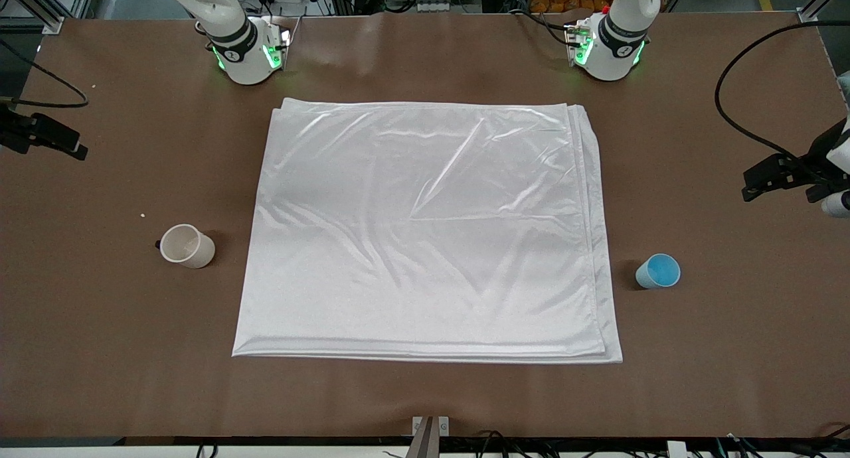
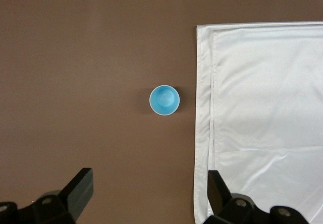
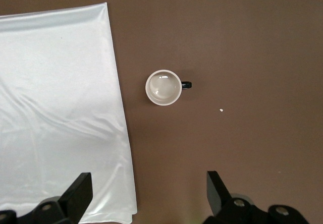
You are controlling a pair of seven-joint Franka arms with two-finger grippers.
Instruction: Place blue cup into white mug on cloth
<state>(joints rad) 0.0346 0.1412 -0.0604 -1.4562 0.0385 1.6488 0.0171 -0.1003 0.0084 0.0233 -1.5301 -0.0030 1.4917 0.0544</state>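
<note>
A large, shiny white satin-like cloth (image 1: 425,232), folded in layers and lightly wrinkled, is spread flat across the middle of the brown table (image 1: 425,398). A small cream-white cylindrical mug (image 1: 187,246) with a beige interior and a small dark handle is seen upright on the bare table, just off the cloth's edge toward the right arm's end. A small light-blue handleless tapered cup (image 1: 658,271) with a brighter blue inside is seen upright on the bare table, just off the cloth's edge toward the left arm's end, slightly nearer the front camera than the mug. Neither vessel touches the cloth. The left gripper (image 2: 150,196) is held high over the blue cup, its jaws spread wide and empty. The right gripper (image 3: 149,196) is held high over the mug, likewise wide apart and empty. A tiny pale crumb (image 3: 221,110) lies near the mug.
</note>
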